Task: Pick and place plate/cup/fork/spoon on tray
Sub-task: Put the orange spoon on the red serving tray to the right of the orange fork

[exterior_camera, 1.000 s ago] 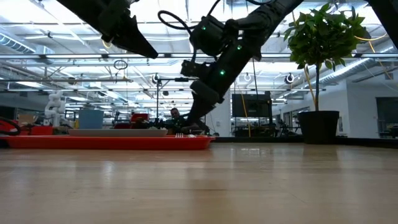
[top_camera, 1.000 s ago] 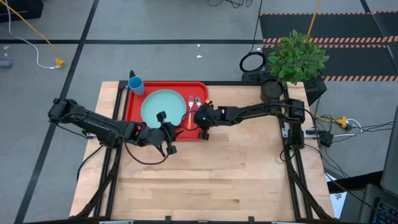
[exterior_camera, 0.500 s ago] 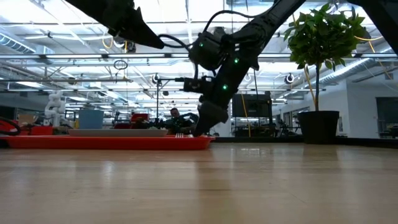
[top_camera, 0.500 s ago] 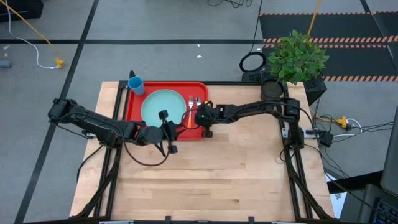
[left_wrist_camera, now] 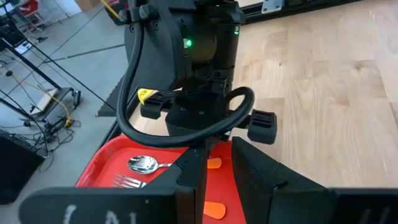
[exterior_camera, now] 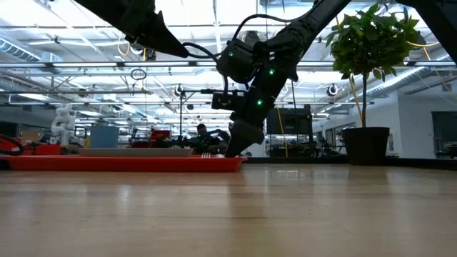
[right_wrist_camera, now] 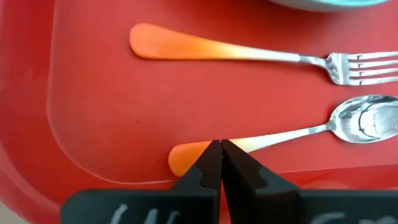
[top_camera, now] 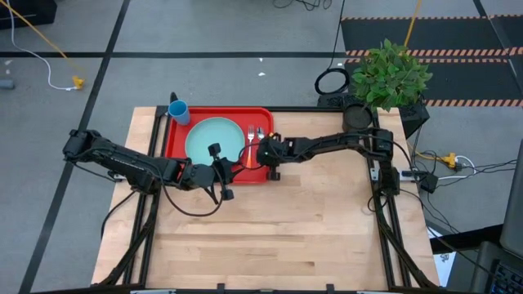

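Observation:
The red tray [top_camera: 175,144] lies at the table's far left. On it are the pale turquoise plate [top_camera: 211,139], the orange-handled fork [right_wrist_camera: 249,53] and the orange-handled spoon [right_wrist_camera: 292,134], lying flat side by side to the plate's right. The blue cup [top_camera: 179,111] stands at the tray's far left corner. My right gripper [right_wrist_camera: 221,147] is shut, with its tips at the spoon's handle, low over the tray's near right corner [top_camera: 263,163]. My left gripper [left_wrist_camera: 217,186] is narrowly open and empty, raised above the tray's near edge [top_camera: 227,176]. My right gripper's shut fingertips come down from above at the spoon's orange handle [right_wrist_camera: 186,155], near its free end. I cannot tell whether they touch it. The spoon lies flat on the tray floor.
A potted plant [top_camera: 391,77] stands at the table's far right corner. The near half of the wooden table [top_camera: 278,237] is bare wood. The right arm [left_wrist_camera: 186,68] fills the space just ahead of my left gripper.
My right gripper has shifted a little toward the table's right edge, coming down at the tray's near right corner. The fork and spoon have stayed where they were.

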Controlling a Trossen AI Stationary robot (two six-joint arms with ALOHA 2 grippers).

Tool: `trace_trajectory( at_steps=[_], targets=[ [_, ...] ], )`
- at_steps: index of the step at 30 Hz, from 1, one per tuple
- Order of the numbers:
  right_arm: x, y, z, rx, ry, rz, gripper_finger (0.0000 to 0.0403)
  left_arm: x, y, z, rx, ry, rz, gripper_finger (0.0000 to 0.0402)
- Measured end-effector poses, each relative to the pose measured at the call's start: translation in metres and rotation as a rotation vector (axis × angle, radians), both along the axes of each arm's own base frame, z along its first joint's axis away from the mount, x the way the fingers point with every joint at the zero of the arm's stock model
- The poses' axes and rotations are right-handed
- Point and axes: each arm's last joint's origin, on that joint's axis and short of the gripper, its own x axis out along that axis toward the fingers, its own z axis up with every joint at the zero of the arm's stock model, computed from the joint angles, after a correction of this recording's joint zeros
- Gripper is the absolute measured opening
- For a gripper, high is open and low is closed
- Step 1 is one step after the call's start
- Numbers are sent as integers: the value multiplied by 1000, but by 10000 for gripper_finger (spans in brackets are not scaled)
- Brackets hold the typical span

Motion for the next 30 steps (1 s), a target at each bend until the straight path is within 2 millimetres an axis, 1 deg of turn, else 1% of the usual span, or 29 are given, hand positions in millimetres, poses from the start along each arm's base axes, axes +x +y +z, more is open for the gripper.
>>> trace_trajectory(
  at_steps=[3, 9, 17, 30],
  targets=[
    [1, 1, 1, 3, -12, 8, 0, 0, 0, 1, 8, -4, -5, 76],
    [4, 1, -13, 26, 7, 12, 0, 2, 0, 4, 16, -37, -12, 76],
    [4, 1, -14, 38, 4, -7, 0, 3, 2, 5, 22, -39, -7, 76],
    [5, 1, -14, 133, -53, -161, 0, 3, 2, 5, 22, -40, -8, 76]
  ],
)
